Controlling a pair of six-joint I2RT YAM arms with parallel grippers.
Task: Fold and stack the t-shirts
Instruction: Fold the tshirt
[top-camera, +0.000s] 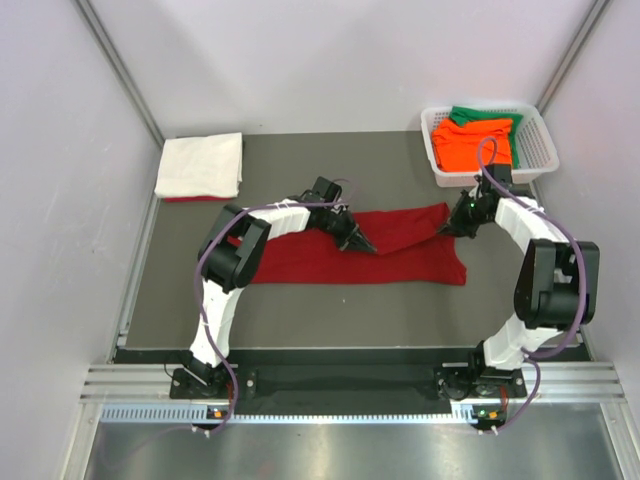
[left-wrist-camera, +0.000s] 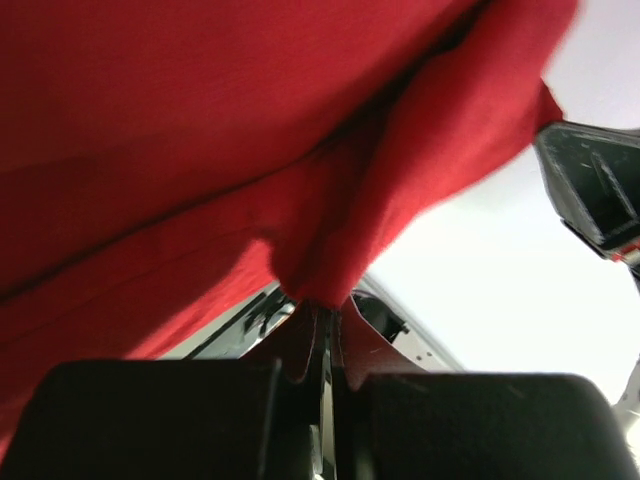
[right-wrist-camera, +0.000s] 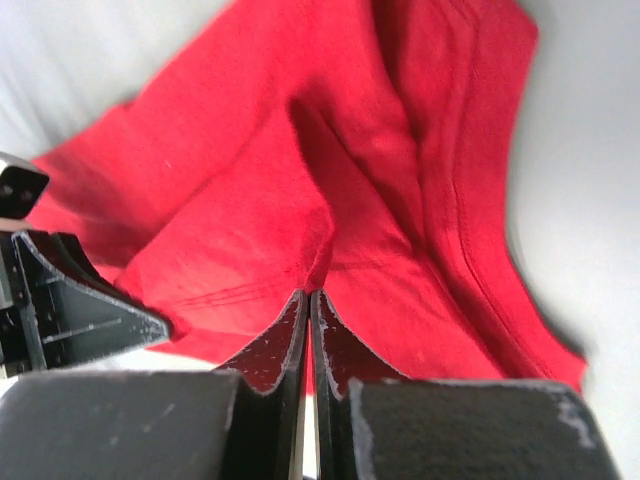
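While your left claw (top-camera: 364, 245) and right claw (top-camera: 446, 229) clamp the dark red cloth t-shirt (top-camera: 320, 262), its length runs sideways. Right holds the end.

You had soft, matt knit cloth in the dark red t-shirt (top-camera: 410, 260), its hems stitched. Your table (top-camera: 300, 310) looked dark, matt and smooth; the basket (top-camera: 535, 148) was white plastic lattice.

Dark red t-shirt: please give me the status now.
Left gripper shut on dark red t-shirt. Right gripper shut on it too. Basket far right, clear of shirt.
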